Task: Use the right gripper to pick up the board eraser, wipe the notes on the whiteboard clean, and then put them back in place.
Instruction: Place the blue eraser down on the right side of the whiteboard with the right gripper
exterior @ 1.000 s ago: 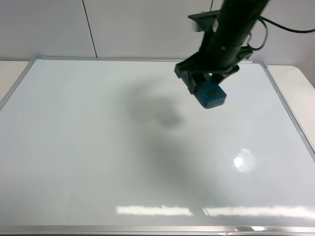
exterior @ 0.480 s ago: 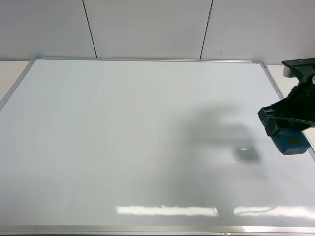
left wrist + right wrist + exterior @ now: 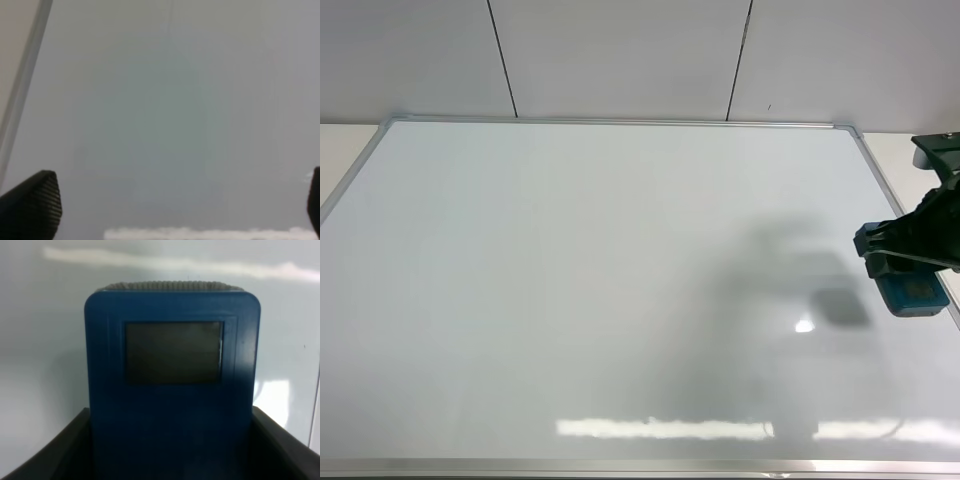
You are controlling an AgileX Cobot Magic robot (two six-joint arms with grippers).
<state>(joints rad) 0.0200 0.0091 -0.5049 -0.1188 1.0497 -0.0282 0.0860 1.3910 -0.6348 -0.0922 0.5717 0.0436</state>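
The whiteboard (image 3: 570,280) is a large glossy white board in a thin silver frame, and no red notes show on it. My right gripper (image 3: 902,262) is at the board's right edge, held above the surface, shut on the board eraser (image 3: 913,292), a teal-blue block. In the right wrist view the board eraser (image 3: 172,385) fills the frame between the two black fingers (image 3: 60,450), one dark grey patch showing. My left gripper (image 3: 175,200) shows only its two black fingertips (image 3: 30,202), wide apart and empty over the bare whiteboard (image 3: 165,115).
A white tiled wall (image 3: 620,55) stands behind the board. Cream table strips lie beside the board's left (image 3: 335,150) and right (image 3: 910,170) frame edges. The board's frame (image 3: 22,85) shows in the left wrist view.
My right gripper has carried the board eraser from the upper middle of the board across to its right edge, and a little lower. The left arm stays out of the exterior view.
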